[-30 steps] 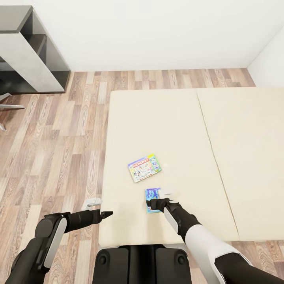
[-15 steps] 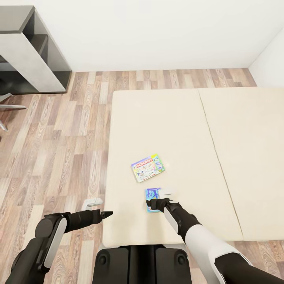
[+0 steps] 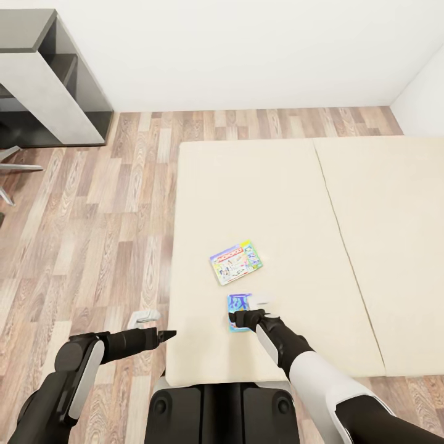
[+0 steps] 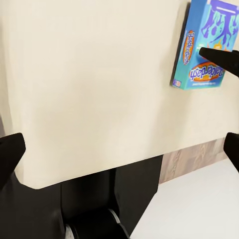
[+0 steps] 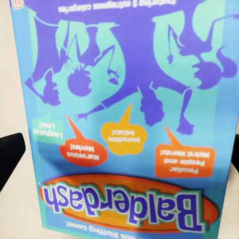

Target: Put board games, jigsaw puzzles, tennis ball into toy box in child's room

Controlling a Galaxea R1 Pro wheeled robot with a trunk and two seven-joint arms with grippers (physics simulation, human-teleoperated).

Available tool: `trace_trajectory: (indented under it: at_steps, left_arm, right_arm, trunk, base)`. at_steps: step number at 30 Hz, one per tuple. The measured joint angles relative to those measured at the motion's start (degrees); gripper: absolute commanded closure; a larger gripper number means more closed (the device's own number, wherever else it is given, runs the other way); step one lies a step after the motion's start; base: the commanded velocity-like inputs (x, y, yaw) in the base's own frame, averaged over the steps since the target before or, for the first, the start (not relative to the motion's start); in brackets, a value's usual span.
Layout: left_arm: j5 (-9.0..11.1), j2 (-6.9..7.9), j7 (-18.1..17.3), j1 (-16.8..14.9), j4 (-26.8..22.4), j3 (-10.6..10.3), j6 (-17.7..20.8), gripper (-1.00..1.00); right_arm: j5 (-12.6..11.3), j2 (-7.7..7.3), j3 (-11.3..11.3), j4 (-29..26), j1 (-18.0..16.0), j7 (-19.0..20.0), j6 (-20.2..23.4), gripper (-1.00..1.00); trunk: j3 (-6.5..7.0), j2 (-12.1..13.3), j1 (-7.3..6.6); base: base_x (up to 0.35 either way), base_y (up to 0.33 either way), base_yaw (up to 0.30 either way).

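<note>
Two board games show on the cream bed. A pale one with a red logo lies flat near the bed's left side. My right gripper is shut on a blue one with cartoon art near the bed's front edge. In the right wrist view this blue board game spans the space between the two fingers. The left wrist view shows it held slightly off the mattress. My left gripper stands open by the bed's left front corner, nothing between its fingers.
Wood-plank floor lies left of the bed. A pale grey desk with dark shelving stands at the far left, with chair legs below it. White walls close the back. My dark base touches the bed's front edge.
The whole view has shifted: bed, floor and the pale game slid right in the picture. The blue game kept its place at my right gripper, so it moved left over the mattress.
</note>
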Motion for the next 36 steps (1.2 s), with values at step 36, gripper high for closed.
trace_trajectory:
  at_steps: [36]
  left_arm:
    - [0.1, 0.00, 0.0, 0.0, 0.0, 0.0, 0.0, -1.00]
  right_arm:
    - [0.1, 0.00, 0.3, 0.0, 0.0, 0.7, -4.4, -1.00]
  trunk:
    - [0.00, 0.0, 0.00]
  base:
    - [0.000, 0.000, 0.000]
